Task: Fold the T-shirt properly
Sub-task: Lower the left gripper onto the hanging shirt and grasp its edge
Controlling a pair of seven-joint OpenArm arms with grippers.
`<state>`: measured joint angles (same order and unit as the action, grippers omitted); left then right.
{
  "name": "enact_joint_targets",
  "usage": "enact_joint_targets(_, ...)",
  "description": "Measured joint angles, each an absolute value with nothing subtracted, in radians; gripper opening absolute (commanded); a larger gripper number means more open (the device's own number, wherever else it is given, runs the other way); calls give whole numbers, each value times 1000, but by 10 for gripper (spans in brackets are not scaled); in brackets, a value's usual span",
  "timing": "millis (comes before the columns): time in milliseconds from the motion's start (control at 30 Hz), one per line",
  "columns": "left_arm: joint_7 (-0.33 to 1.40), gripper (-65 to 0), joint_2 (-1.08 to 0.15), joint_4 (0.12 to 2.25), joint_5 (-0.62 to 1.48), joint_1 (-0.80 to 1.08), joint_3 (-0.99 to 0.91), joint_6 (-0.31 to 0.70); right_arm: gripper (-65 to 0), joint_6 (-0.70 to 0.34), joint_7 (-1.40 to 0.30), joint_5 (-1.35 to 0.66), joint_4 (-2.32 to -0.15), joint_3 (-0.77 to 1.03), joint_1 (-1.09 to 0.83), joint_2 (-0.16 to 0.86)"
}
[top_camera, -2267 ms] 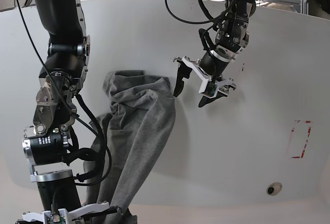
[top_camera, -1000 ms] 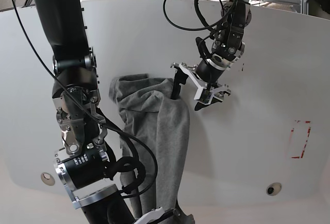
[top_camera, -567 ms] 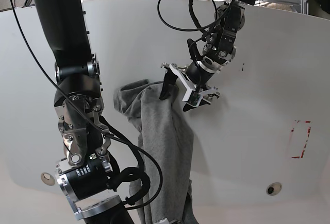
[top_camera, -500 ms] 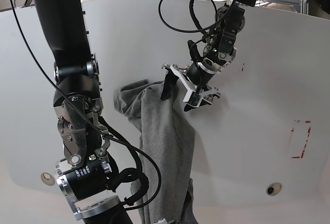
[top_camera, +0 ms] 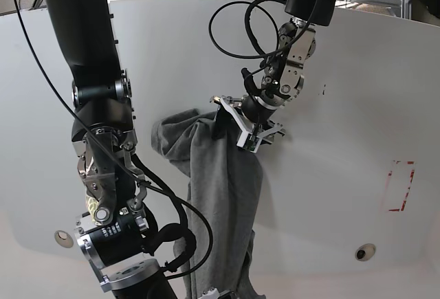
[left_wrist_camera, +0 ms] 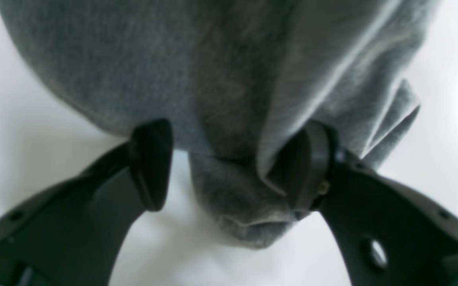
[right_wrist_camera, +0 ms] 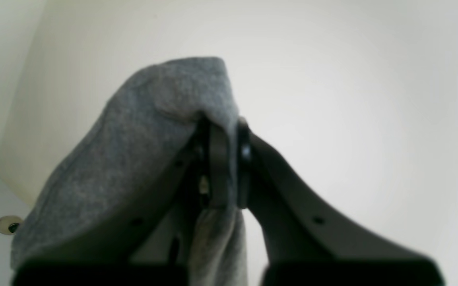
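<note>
The dark grey T-shirt (top_camera: 220, 196) hangs bunched in a long strip over the white table (top_camera: 330, 175), running from a crumpled far end at the table up to my right gripper. My left gripper (top_camera: 240, 126) sits at that far end. In the left wrist view its jaws (left_wrist_camera: 233, 163) stand open astride a hanging fold of the T-shirt (left_wrist_camera: 237, 198); the right-hand finger (left_wrist_camera: 308, 167) touches the cloth and the left-hand finger (left_wrist_camera: 149, 163) stands apart from it. My right gripper (right_wrist_camera: 227, 127) is shut on the T-shirt (right_wrist_camera: 133, 151), which drapes over its fingers; in the base view it is mostly below the frame.
The right arm (top_camera: 110, 175) stands tall along the left of the base view. A red-outlined rectangle (top_camera: 400, 185) is marked on the table at the right. Round holes sit at the front right (top_camera: 365, 251) and front left (top_camera: 63, 238). Cables hang at the back.
My left gripper has moved left and down onto the far end of the T-shirt, and its jaws have narrowed. The right arm swung the near end of the shirt rightward, then held still.
</note>
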<state>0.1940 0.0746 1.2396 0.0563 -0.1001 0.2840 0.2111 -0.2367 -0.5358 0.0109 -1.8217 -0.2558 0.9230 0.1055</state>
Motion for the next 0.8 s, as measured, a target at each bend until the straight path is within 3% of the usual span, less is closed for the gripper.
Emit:
enact_joint_targets(267, 192, -269, 102, 1229, 56, -84, 280, 214, -650, -236, -537, 14, -1825, -256, 922, 105)
enact_joint_targets(667, 206, -650, 99, 1244, 66, -80, 266, 214, -650, -236, -535, 10, -1798, -254, 920, 108)
enact_joint_targets(800, 221, -650, 87, 1245, 106, -75, 248, 228, -650, -236, -535, 11, -1808, -252, 920, 108)
